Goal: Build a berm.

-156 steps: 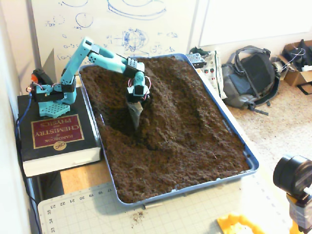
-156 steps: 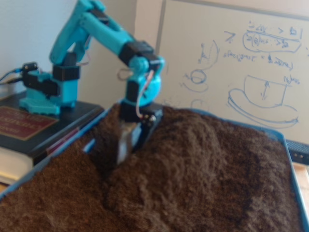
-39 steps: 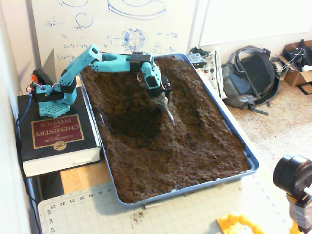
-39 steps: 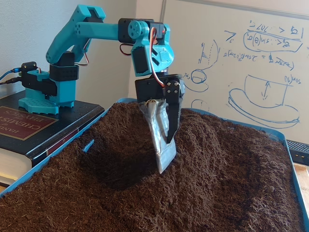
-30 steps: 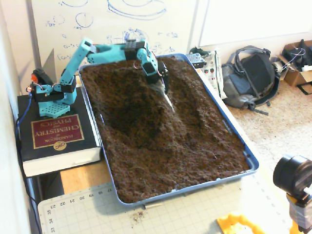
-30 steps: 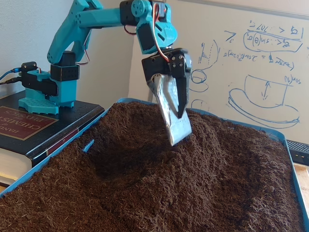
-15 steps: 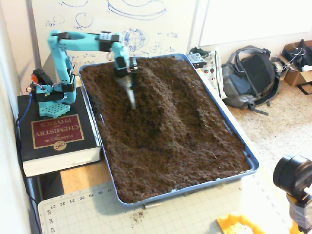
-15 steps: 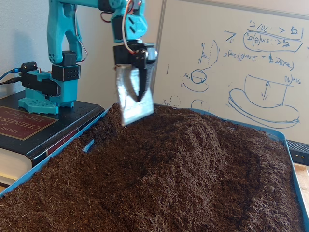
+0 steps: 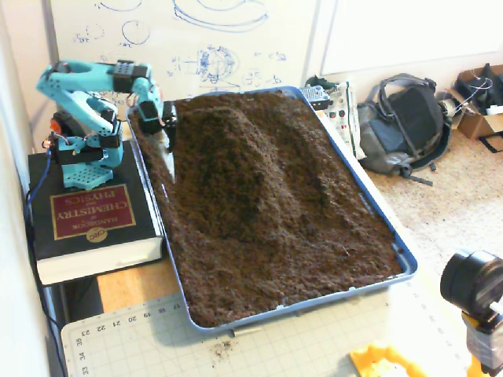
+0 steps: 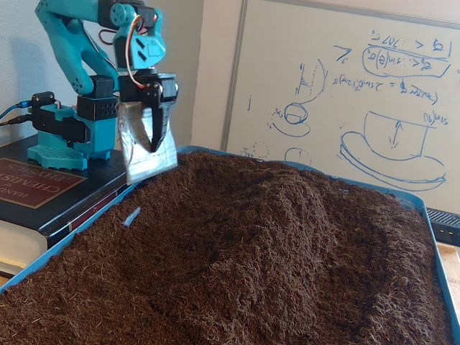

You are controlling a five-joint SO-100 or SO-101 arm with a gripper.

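The long blue-rimmed tray [image 9: 402, 259] of loose dark brown soil took up most of the tabletop [image 9: 330, 338], stretching away from my pincer [image 9: 168, 151] toward the lower right in a fixed view, and filling the whole foreground below and to the right of it in a fixed view [image 10: 440, 251]. Within that tray, the berm [image 9: 255, 153], a long, low hump of crumbly dark brown soil with sloping sides, ran just to the right of my pincer in a fixed view, starting near the far rim and trailing down the middle of the tray. In a fixed view the same ridge [image 10: 284, 205] rose to the right of and below my pincer [image 10: 149, 169], its crest lower than my wrist.

Behind the tray stood a whiteboard with blue marker sketches [image 10: 374, 93], well to the right of my pincer in that view. To the left of my pincer in a fixed view lay a thick black book with a maroon cover panel [image 9: 86, 216], and my turquoise base sat on top of it.

My pincer hung over the tray's far-left corner, clear of the soil, pointing down. A flat, silvery grey scoop blade [image 10: 147, 147] was fixed along one finger, with the dark finger lying against its face; I could not tell whether the jaws were together or apart.

A small blue sliver [image 10: 131, 215] poked out of the soil just below my pincer.
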